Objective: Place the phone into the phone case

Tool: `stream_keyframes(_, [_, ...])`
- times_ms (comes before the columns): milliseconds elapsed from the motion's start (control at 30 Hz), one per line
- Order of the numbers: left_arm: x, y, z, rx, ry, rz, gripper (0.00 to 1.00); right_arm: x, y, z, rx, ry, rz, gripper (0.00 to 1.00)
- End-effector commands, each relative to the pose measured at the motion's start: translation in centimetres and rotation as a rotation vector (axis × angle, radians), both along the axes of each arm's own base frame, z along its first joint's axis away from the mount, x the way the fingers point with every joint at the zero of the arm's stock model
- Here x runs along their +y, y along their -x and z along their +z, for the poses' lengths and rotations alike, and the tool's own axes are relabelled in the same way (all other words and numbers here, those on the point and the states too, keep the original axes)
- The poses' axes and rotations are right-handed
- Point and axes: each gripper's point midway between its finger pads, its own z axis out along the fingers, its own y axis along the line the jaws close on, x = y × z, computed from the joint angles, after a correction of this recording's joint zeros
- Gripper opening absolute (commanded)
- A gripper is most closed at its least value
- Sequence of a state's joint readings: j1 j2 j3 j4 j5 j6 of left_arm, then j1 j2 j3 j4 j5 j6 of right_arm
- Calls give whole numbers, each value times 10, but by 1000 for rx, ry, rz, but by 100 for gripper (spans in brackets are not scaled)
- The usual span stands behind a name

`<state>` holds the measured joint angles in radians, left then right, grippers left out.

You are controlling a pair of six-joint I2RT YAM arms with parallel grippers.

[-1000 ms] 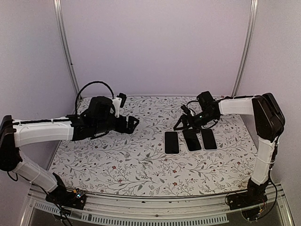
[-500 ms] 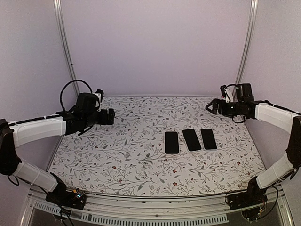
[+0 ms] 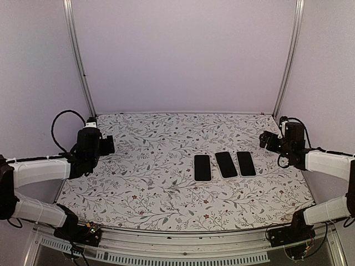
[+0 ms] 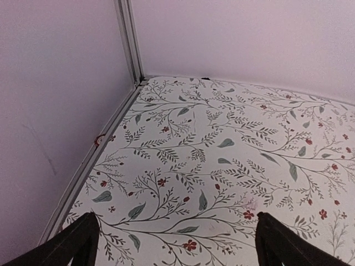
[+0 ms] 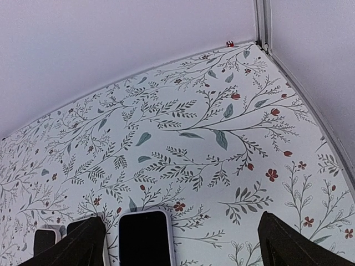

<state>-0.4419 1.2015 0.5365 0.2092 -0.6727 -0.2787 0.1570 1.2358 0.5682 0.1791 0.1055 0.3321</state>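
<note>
On my floral table, the left gripper and right gripper are spread wide and empty. Right of centre, three flat black slabs lie in a row. I cannot tell which is phone and which is case. The right wrist view cuts one pale-rimmed slab off at the bottom edge.

The top camera sits high behind both arm bases and looks down across the whole flowered worktop. The left wrist camera looks low and close into the far left corner. The right one faces the far right corner and shares the phones with the top view.
</note>
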Motion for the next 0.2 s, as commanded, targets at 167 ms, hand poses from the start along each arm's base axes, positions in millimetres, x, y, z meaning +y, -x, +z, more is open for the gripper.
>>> stream_keyframes(167, [20, 1, 7, -64, -12, 90, 99, -1, -3, -1, -64, -39, -28, 99])
